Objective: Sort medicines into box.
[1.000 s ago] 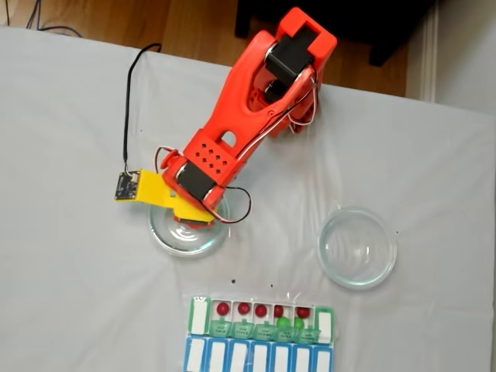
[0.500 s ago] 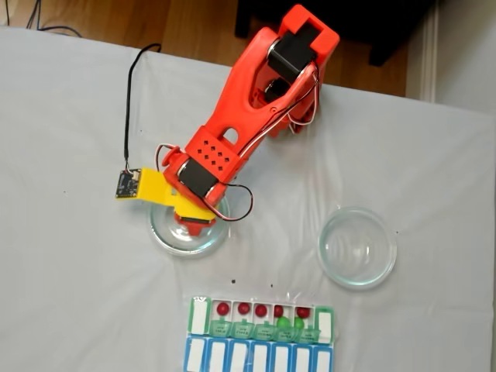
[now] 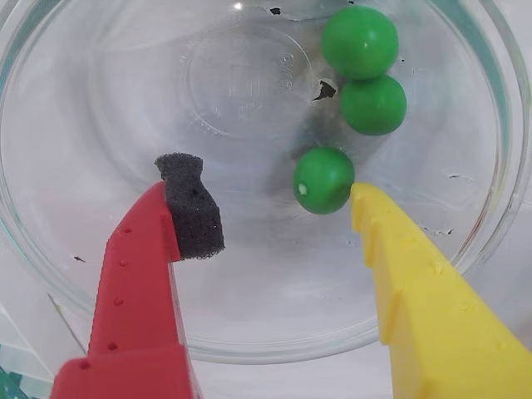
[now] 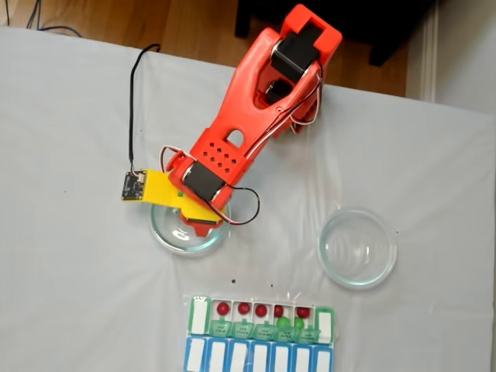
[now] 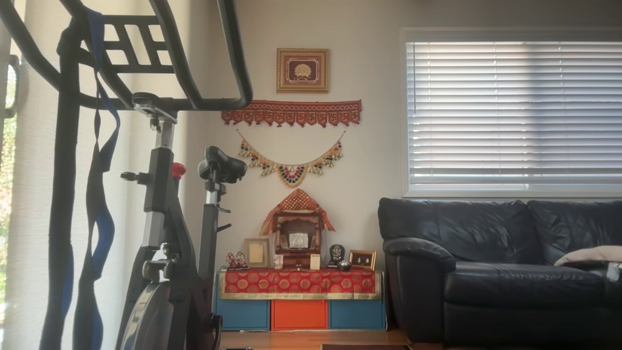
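Now, wrist view: gripper (image 3: 270,220) spread wide inside the glass dish (image 3: 75,249), nothing held. Red finger with its black foam pad (image 3: 191,204) sits left, yellow finger (image 3: 407,274) right, its tip just beside the nearest green ball (image 3: 323,179). Two more green balls (image 3: 360,41) (image 3: 373,105) lie touching each other further up the dish. Nearest ball sits between the jaws but hard against the yellow side — likely the next pick.

Fixed view: the arm (image 4: 240,116) has shifted a little since a second ago — the yellow camera bracket (image 4: 155,188) slid slightly right and down over the left dish (image 4: 167,236), so the gripper is settling for a grasp. Right dish (image 4: 357,248) looks empty. Pill organiser (image 4: 198,314) unchanged: five dark red balls (image 4: 223,308) in the row, two green ones (image 4: 285,322) toward its right — three green left to move.

Other view: living room only — exercise bike (image 5: 165,218), black sofa (image 5: 500,262).
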